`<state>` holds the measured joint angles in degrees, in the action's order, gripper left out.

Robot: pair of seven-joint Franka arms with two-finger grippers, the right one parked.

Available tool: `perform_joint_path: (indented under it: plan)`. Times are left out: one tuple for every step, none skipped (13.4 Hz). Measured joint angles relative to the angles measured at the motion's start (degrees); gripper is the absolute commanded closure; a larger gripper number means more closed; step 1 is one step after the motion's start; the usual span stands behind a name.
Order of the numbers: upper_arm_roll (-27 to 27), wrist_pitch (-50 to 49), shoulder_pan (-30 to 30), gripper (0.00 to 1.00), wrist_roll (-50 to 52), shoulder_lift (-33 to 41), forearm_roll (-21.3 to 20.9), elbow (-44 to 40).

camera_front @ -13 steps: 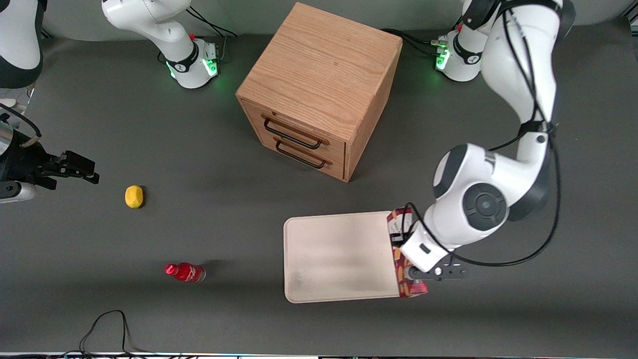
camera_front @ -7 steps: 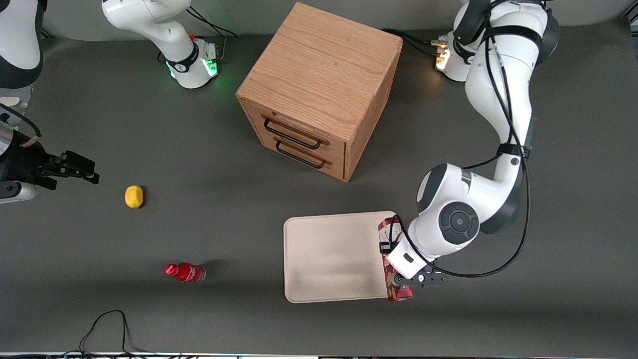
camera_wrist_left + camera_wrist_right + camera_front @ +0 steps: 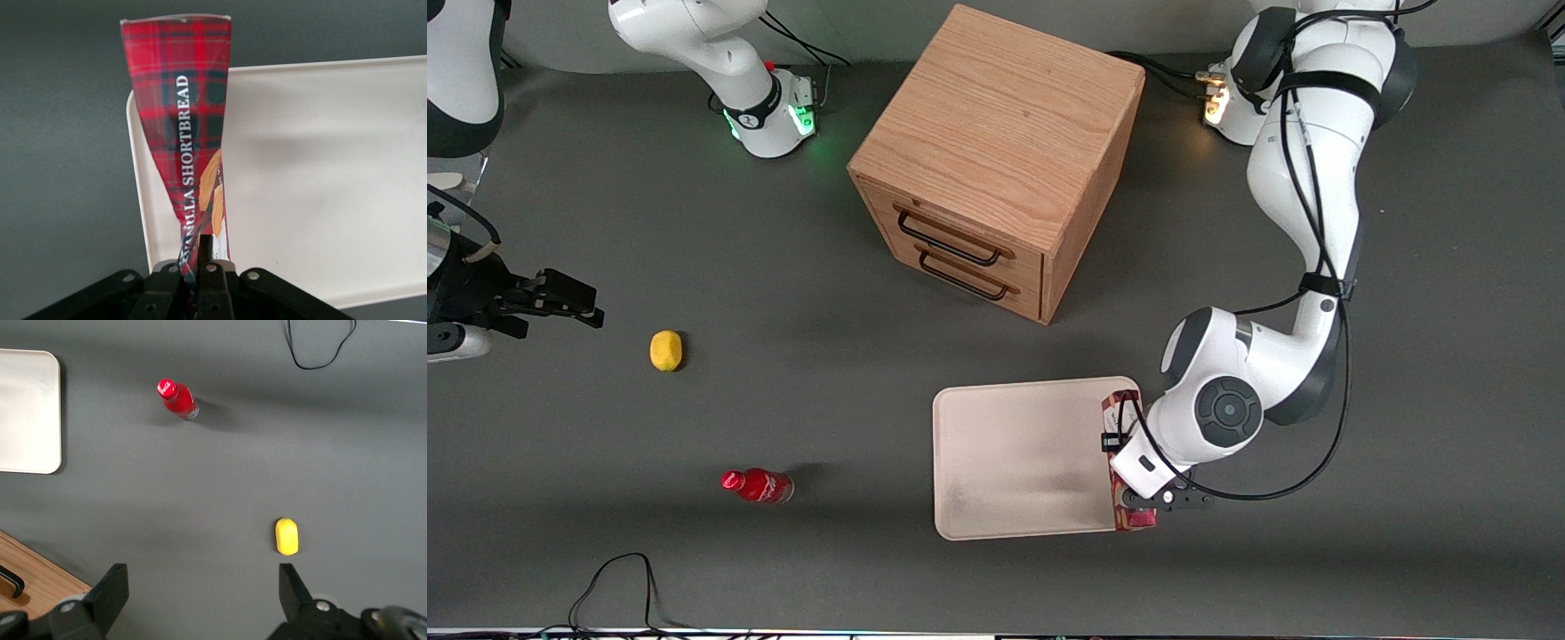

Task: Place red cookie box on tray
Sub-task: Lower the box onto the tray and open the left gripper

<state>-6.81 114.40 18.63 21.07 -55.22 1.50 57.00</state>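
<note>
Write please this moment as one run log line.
phase: placing | gripper: jaws shut on red cookie box, above tray edge nearest working arm | box: held | released: not yet

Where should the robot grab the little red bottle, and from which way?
Around its body, coming straight down from above, is probably best. The red bottle lies on its side on the bare table with open room around it, so fingers could close across its round middle. The gripper is busy now, shut on the red cookie box over the tray.
</note>
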Motion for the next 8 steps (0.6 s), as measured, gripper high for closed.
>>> perform_joint_path:
  plan:
    - [0.0, 1.1, 0.0, 1.00, 0.0, -0.2, 0.0, 0.8]
    - [0.0, 1.8, 0.0, 1.00, 0.0, -0.4, 0.0, 1.4]
    - [0.0, 2.1, 0.0, 1.00, 0.0, -0.5, 0.0, 2.0]
    - [0.0, 2.2, 0.0, 1.00, 0.0, -0.5, 0.0, 2.6]
    - [0.0, 2.2, 0.0, 0.99, 0.0, -0.5, 0.0, 3.0]
    - [0.0, 2.2, 0.0, 0.70, 0.0, -0.5, 0.0, 3.4]
    - [0.0, 2.2, 0.0, 0.53, 0.0, -0.5, 0.0, 3.6]
    - [0.0, 2.2, -0.1, 0.47, -0.1, -0.5, 0.0, 3.7]
